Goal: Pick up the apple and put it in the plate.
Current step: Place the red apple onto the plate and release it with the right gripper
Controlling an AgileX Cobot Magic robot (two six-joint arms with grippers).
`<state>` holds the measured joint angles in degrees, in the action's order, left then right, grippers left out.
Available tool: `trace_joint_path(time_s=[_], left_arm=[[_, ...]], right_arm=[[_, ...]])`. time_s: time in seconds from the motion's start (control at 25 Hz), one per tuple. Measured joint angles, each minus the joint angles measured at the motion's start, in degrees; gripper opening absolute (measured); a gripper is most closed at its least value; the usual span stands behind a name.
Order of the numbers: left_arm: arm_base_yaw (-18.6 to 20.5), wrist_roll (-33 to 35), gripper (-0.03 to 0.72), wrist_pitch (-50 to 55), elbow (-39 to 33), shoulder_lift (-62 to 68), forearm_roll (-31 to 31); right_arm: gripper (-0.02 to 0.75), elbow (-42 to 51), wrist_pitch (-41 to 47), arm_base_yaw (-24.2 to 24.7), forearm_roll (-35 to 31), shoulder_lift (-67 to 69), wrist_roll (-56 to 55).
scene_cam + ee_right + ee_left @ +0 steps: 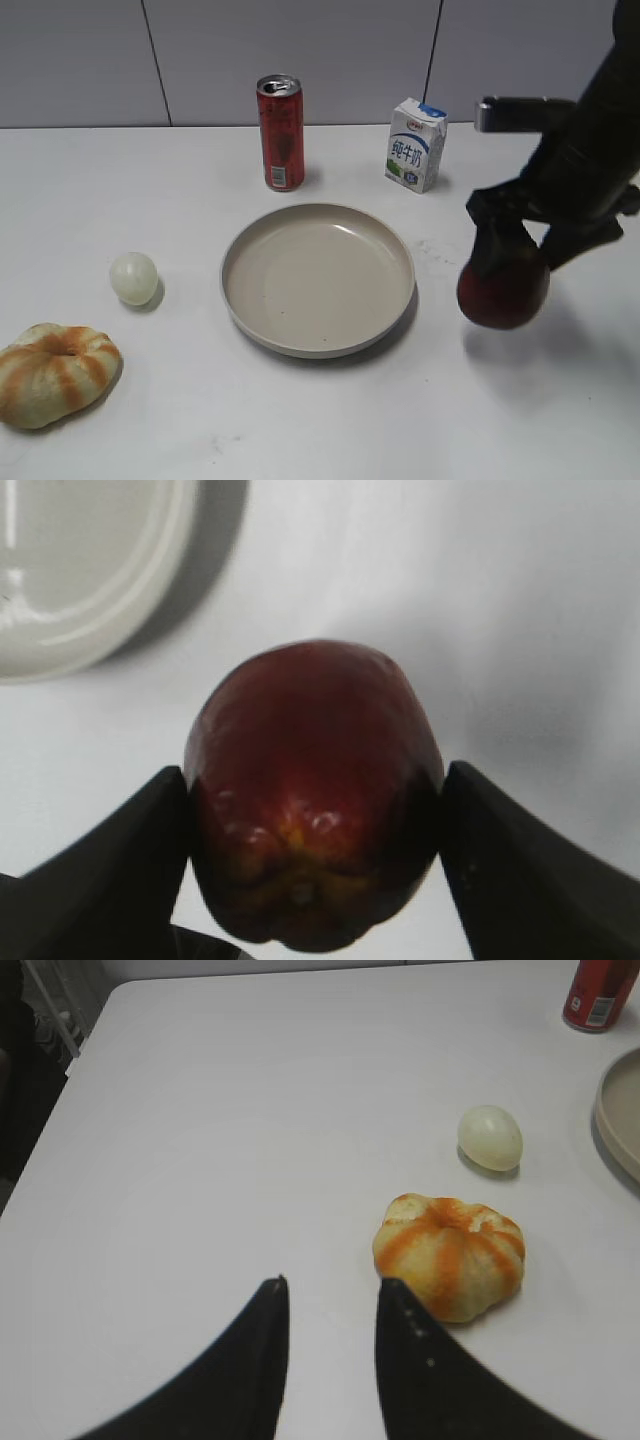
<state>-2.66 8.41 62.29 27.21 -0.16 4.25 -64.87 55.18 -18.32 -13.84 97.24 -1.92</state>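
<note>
My right gripper (512, 262) is shut on the dark red apple (503, 288) and holds it above the table, to the right of the beige plate (318, 279). In the right wrist view the apple (312, 790) sits between the two black fingers (312, 795), with the plate's rim (90, 600) at the upper left. My left gripper (330, 1290) is open and empty, high over the table beside the bread ring; it does not show in the exterior view.
A red can (281, 132) and a milk carton (415, 144) stand behind the plate. A pale ball (133, 277) and a tan striped bread ring (55, 373) lie at the left. They also show in the left wrist view: the ball (490, 1137), the bread ring (452, 1255).
</note>
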Motion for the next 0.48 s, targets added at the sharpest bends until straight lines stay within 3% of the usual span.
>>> trace_joint_path(time_s=[0.48], left_arm=[[0.0, 0.0, 0.236, 0.0, 0.0, 0.0, 0.0]], right_arm=[[0.549, -31.56, 6.86, -13.8, 2.37, 19.92, 0.2]])
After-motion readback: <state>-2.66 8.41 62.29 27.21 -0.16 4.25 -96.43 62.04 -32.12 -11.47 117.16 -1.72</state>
